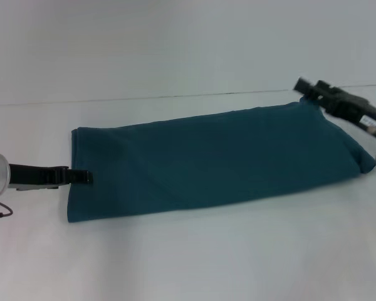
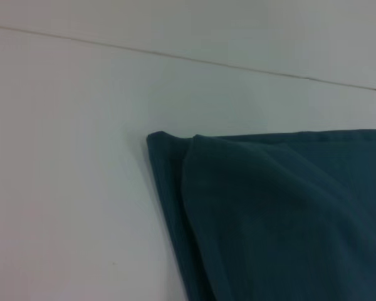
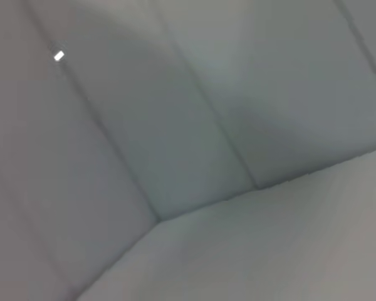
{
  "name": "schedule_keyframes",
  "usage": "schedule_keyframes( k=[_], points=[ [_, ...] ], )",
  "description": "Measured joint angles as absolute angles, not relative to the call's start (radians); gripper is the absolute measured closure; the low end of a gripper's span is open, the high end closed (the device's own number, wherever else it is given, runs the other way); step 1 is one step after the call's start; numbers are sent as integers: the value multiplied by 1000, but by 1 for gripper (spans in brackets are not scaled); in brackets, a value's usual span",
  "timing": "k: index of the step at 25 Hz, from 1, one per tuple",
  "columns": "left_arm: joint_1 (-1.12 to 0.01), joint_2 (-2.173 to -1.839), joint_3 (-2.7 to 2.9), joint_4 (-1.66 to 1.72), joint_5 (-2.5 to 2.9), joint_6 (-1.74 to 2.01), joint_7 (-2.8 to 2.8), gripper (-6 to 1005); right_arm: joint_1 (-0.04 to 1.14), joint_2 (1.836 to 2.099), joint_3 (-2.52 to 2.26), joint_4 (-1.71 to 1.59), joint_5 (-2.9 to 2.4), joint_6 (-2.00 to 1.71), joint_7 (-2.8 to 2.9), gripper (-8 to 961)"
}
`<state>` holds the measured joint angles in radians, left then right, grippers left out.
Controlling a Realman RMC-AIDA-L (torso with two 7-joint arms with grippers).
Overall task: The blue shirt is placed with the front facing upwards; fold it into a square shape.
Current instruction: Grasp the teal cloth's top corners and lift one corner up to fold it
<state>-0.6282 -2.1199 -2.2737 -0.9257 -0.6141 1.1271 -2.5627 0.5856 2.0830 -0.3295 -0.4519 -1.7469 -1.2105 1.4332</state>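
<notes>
Looking down, we see the shirt (image 1: 213, 157) lying as a long folded strip across the table (image 1: 188, 263). It's soft, light, floppy; we'd pinch corners. Left gripper (image 1: 81, 177) meets its edge, right gripper (image 1: 310, 91) its far corner; whether either grips, we cannot tell.

White counter (image 1: 188, 257), plain matte surface. Thin dark seam line (image 1: 175, 96) runs across at its far edge, where it meets the pale wall (image 1: 175, 44). Same seam (image 2: 175, 55) shows in the left wrist view. Right wrist view: only grey-white panels with straight joint lines (image 3: 203, 119), plus one small bright spot (image 3: 59, 56).
</notes>
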Motion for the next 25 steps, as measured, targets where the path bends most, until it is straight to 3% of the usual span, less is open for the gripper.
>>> schedule_keyframes(
  k=[14,19,25],
  points=[
    [-653,-2117,-2275,-911,-613,1128,-2564,122,580,2094,-418,-358,-1737,-1234,1070,199],
    [-664,-2120,-2272,-897,-571,1113,-2573,124,578,2094,-422,-345,-1734,-1226,1065,448],
    [-689,-2114,-2272,-839,-564,1091,-2573,123,569,2092,-423,-345,-1733,-1226,1074,670]
  ],
)
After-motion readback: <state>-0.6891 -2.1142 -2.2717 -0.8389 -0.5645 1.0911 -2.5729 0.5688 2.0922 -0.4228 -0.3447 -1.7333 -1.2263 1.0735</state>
